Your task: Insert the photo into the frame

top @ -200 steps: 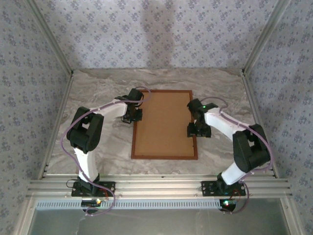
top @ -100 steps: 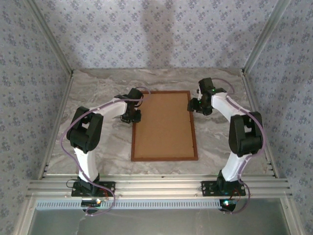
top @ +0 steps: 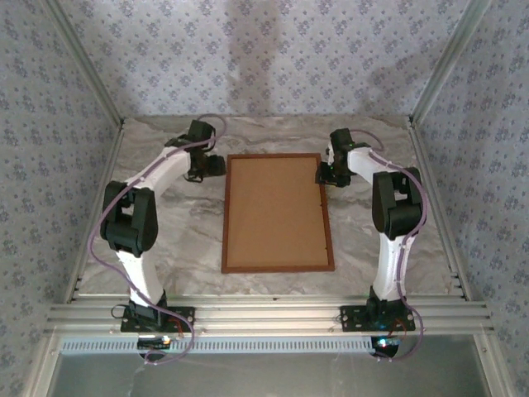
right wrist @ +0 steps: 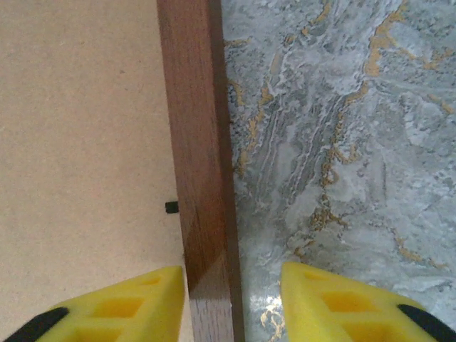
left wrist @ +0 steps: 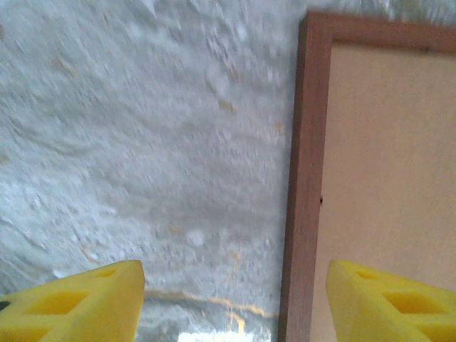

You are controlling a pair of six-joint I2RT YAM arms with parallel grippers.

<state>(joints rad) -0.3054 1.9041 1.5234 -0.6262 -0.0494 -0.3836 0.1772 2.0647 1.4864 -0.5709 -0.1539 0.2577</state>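
A grey, gold-veined marble-patterned table (top: 273,136) carries the large rectangular frame of dark reddish-brown wood (top: 278,267), which lies flat at the centre, long sides running 12 to 6 o'clock. A plain brown cardboard backing board (top: 277,211) fills the opening, so the back faces up. Whether the photo lies beneath that board cannot be told.

The two white-and-black arms reach to the far corners. The left gripper (top: 207,167) sits at the frame's 11 o'clock corner. Its yellow foam fingers (left wrist: 78,299) are spread wide and hold nothing, one over bare marble and the other over the board, with the left rail between them. The right gripper (top: 325,175) is at the 1 o'clock corner. Its yellow fingers (right wrist: 107,306) straddle the right rail, spread wider than the wood, with nothing clasped. I cannot tell whether they touch the surface.

A tiny black retaining tab (right wrist: 171,207) sits on the board right beside the rail.

The likely hazards:
- **Slewing:** closing on one thin rail and lifting from a single corner could slew or twist the frame.
- **Loose board:** if tabs this small are not seated, the board, and anything under it, may slip out when the frame is raised.
- **Dented card:** a left finger coming down on the board could dent the card.
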